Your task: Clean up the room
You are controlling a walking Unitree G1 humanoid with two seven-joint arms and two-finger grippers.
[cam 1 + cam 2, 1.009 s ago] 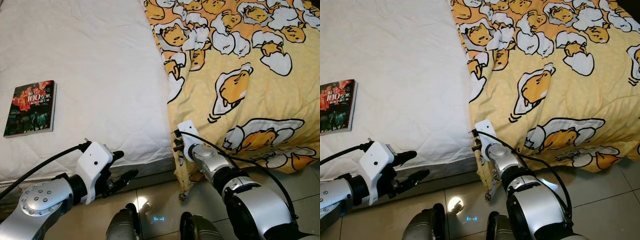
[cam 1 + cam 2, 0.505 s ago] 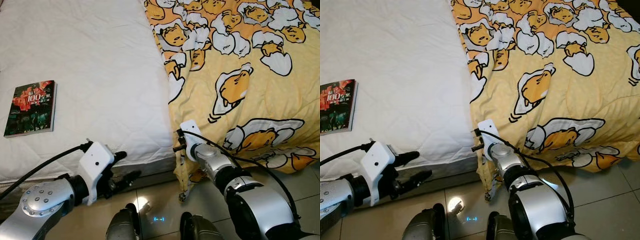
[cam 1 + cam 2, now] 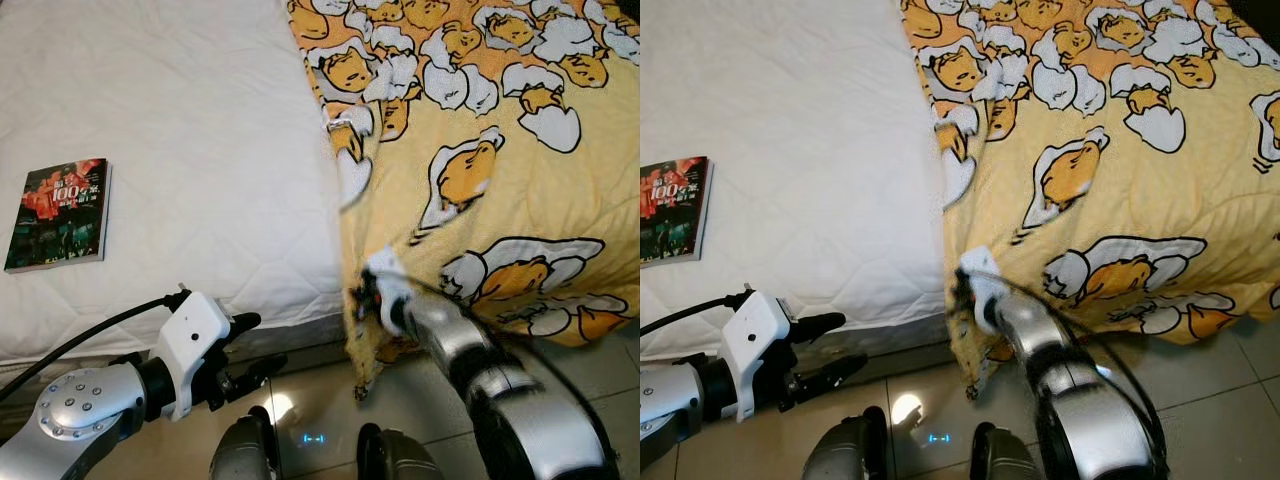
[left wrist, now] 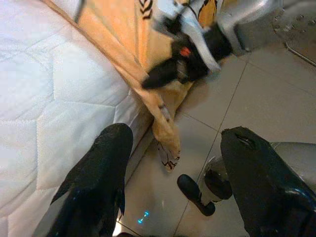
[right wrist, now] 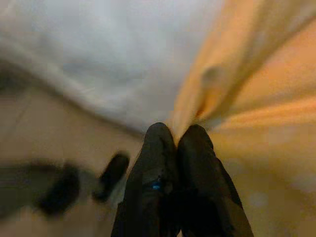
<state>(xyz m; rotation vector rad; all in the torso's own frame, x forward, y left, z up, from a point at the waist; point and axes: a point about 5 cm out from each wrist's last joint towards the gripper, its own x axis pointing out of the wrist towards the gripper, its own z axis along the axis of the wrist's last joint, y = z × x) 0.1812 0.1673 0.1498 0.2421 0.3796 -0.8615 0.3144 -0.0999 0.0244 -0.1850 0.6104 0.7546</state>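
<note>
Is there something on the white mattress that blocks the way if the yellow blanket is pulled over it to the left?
The right gripper is shut on the yellow blanket at its hanging edge. On the white mattress lies one book, far to the left near the front edge. It would end up under the blanket if the pull goes that far.

You've got the left gripper (image 3: 252, 345) low by the mattress edge, fingers apart, over the tiled floor (image 3: 310, 400). Right gripper (image 3: 362, 297) is at the hanging edge of the yellow blanket (image 3: 480, 170), motion-blurred; its fingers are shut on the fabric. Blanket covers the right side of the white mattress (image 3: 190, 150) and drapes down to the floor. Book (image 3: 58, 214) lies flat on the mattress, far left, well apart from both grippers.
</note>
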